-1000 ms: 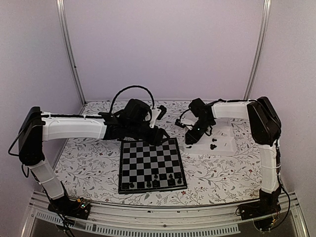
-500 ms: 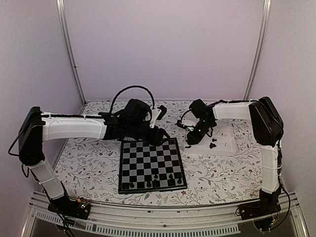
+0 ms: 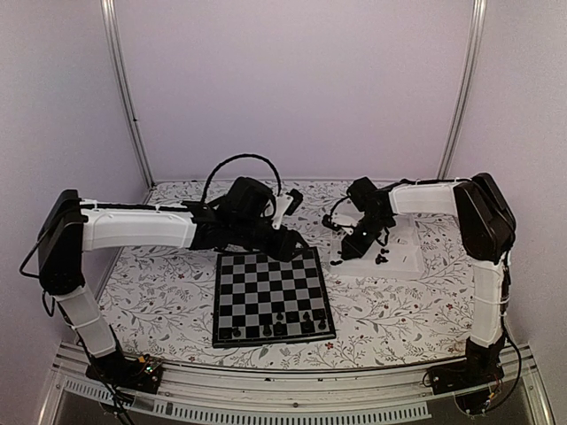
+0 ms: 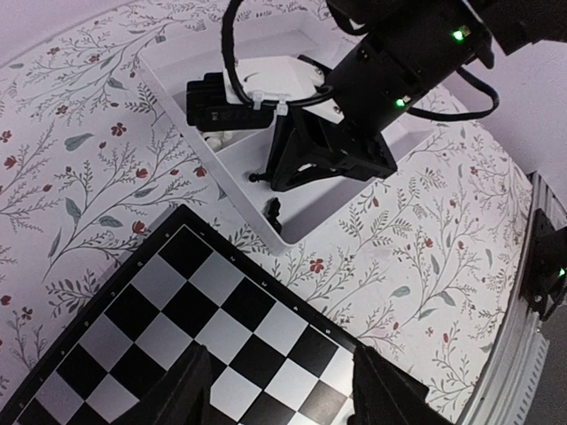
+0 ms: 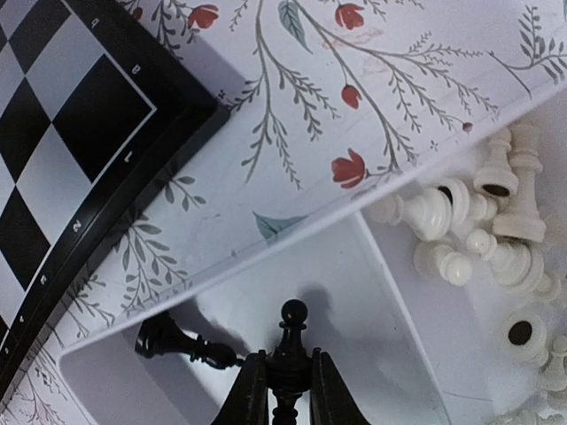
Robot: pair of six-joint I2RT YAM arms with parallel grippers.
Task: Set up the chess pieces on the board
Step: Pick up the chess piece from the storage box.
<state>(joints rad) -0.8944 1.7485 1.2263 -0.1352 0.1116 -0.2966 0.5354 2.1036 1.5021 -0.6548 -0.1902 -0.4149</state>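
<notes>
The board (image 3: 273, 297) lies flat at the table's middle, with several black pieces (image 3: 292, 316) on its near rows. My right gripper (image 3: 341, 255) hangs over the left end of the white tray (image 3: 406, 257). In the right wrist view it (image 5: 288, 361) is shut on a black piece (image 5: 293, 341) just above the tray floor. Another black piece (image 5: 173, 343) lies on its side beside it. My left gripper (image 3: 288, 243) hovers over the board's far right corner (image 4: 354, 341), open and empty (image 4: 283, 398).
White pieces (image 5: 483, 230) lie heaped in the tray's other compartment. A few more black pieces (image 3: 383, 259) lie further right in the tray. The flowered tablecloth (image 3: 159, 283) surrounds the board. Both arms meet close together near the tray's left end (image 4: 275, 235).
Both arms have shifted slightly to the right. The right gripper stays over the tray's left end. The pieces on the board have not moved.
</notes>
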